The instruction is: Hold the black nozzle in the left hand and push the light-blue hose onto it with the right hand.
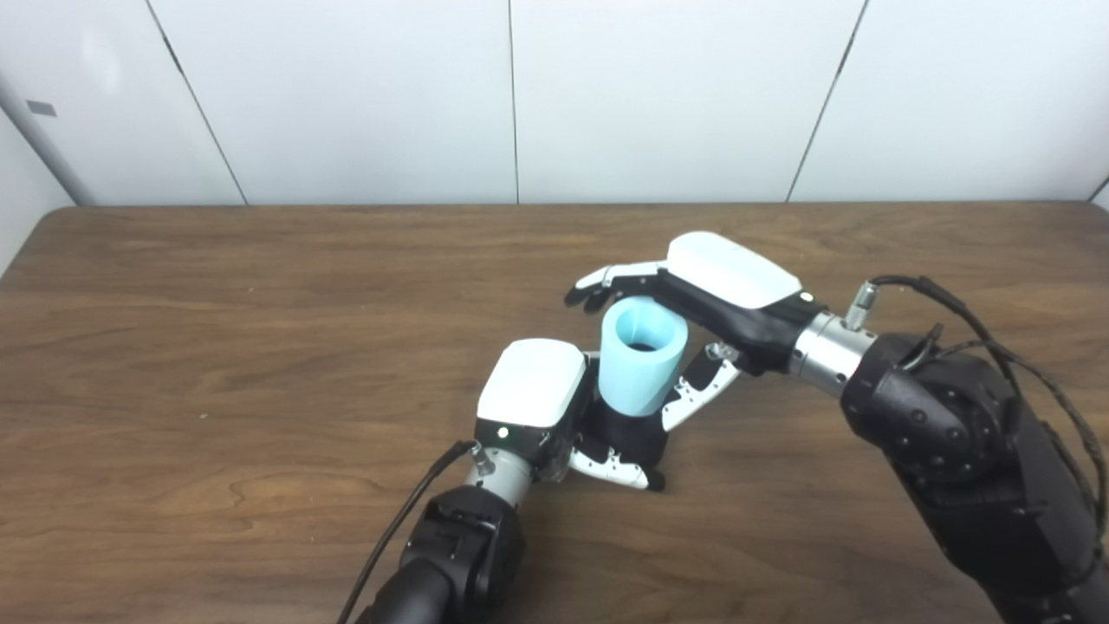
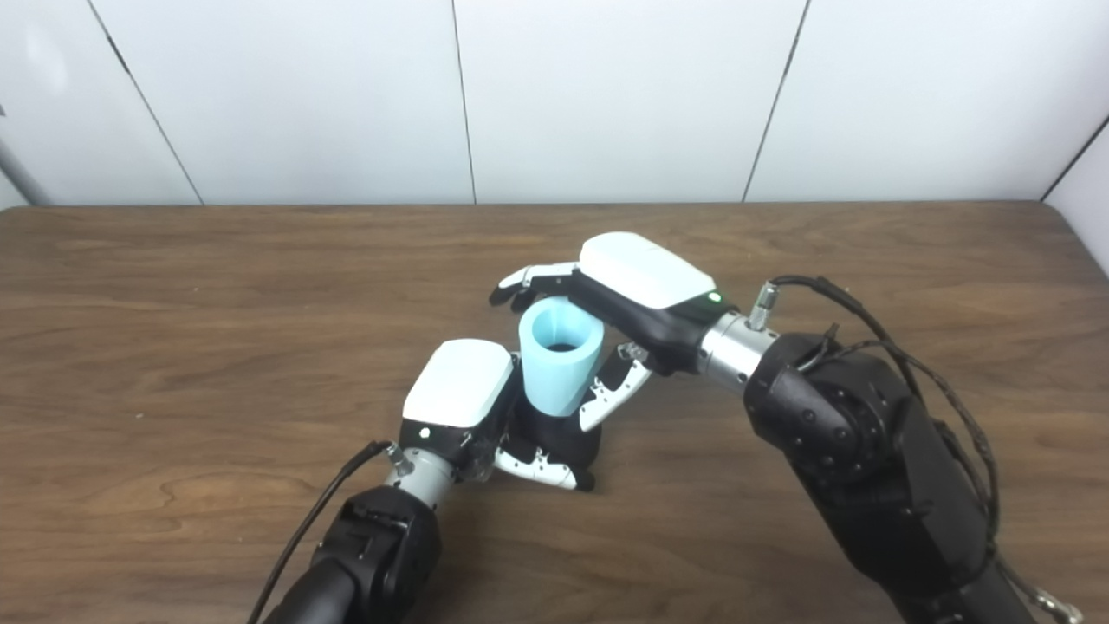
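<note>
My left hand (image 1: 533,394) sits nearest me, low over the worktop (image 1: 217,347), its fingers (image 1: 611,468) wrapped around the black nozzle (image 1: 637,433). I judge that grip closed on the nozzle, which stands upright with its base on or just above the wood; I cannot tell which. I want this hand steady and stiff, because it has to take the push from above.

The hose (image 1: 641,355) stands upright on the nozzle, its lower end already over the black part and its open mouth facing up. How deep it is seated I cannot see, since its own wall hides the joint.

Behind and above it is my right hand (image 1: 723,290). The palm arches over the far rim of the hose, the fingers (image 1: 606,282) stretch past it, loosely spread, and the thumb (image 1: 702,390) lies along the hose's right side. It looks more draped than clamped, so I read it as not gripping.

To finish well, I should press straight down along the hose's axis, not sideways, and keep the hose from tilting or buckling.
</note>
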